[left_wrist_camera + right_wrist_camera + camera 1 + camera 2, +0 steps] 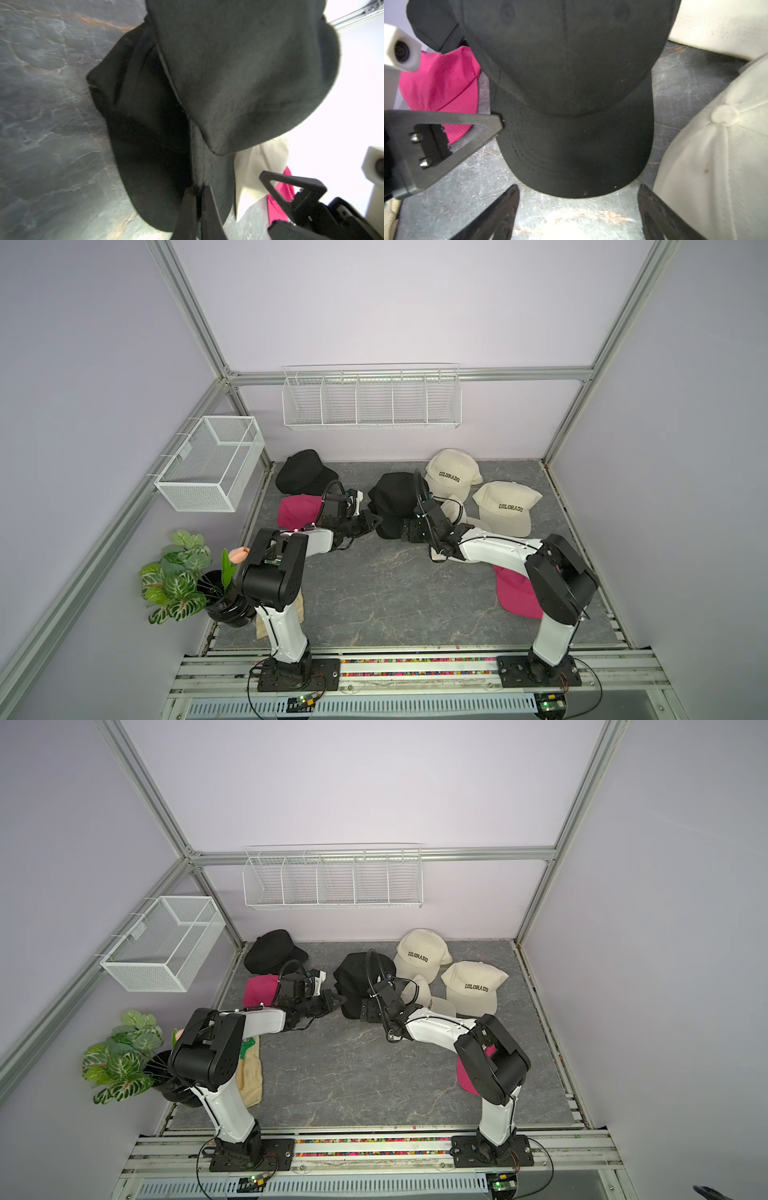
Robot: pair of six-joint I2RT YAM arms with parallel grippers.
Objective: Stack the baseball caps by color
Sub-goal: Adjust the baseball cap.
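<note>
With the left tool (pixel 198 188) clenched on only the brim edge of the black cap (pixel 571 83) at 12 o'clock from desk (pixel 374 597) centre, and the right tool (pixel 578 187) released at its 6 o'clock, a lift may slip the thin pinch or tip the cap.

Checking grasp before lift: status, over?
Left tool shut on middle black cap, brim edge. Right tool open at brim front, not gripping. Cream cap crowds right tool.

Grey marbled tabletop (pixel 374 601), scattered with caps.
Black caps (pixel 301 470), pink caps (pixel 297 510) and cream caps (pixel 505 506) are spread across its back and right; a beige cloth (pixel 251 1077) is laid at its left edge.
</note>
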